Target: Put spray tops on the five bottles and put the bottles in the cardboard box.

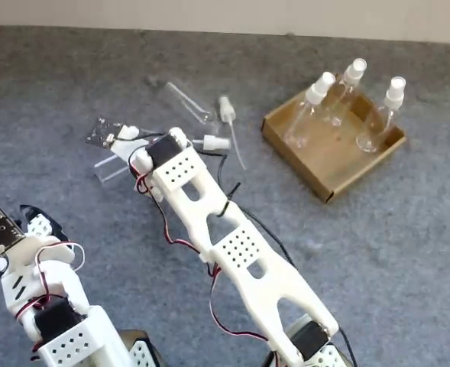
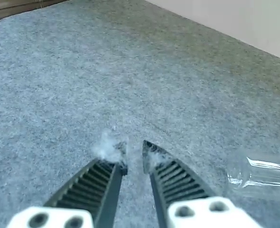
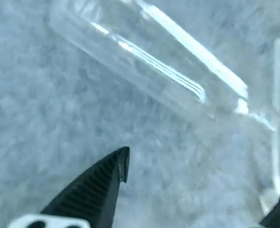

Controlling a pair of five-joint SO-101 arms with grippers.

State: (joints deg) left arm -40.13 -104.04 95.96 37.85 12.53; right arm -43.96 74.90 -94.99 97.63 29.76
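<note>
Three clear bottles with white spray tops [image 1: 354, 73] stand in the cardboard box [image 1: 316, 172] at the right. A bare clear bottle [image 1: 188, 102] lies on the carpet at the back. Another bare bottle [image 1: 110, 170] [image 3: 149, 66] [image 2: 261, 173] lies partly under my right gripper [image 1: 121, 149] [image 3: 204, 180], which hangs open just above it with nothing held. Two loose spray tops [image 1: 226, 109] [image 1: 214, 143] lie between that arm and the box, and a thin dip tube [image 3: 275, 118] runs beside the bottle. My left gripper [image 1: 33, 218] [image 2: 134, 154] sits low at the near left, slightly open and holding nothing.
Grey carpet [image 1: 377, 260] covers the table, with open floor to the right front and at the far left. The right arm [image 1: 232, 245] stretches diagonally across the middle. A pale wall edge [image 1: 225, 15] runs along the back.
</note>
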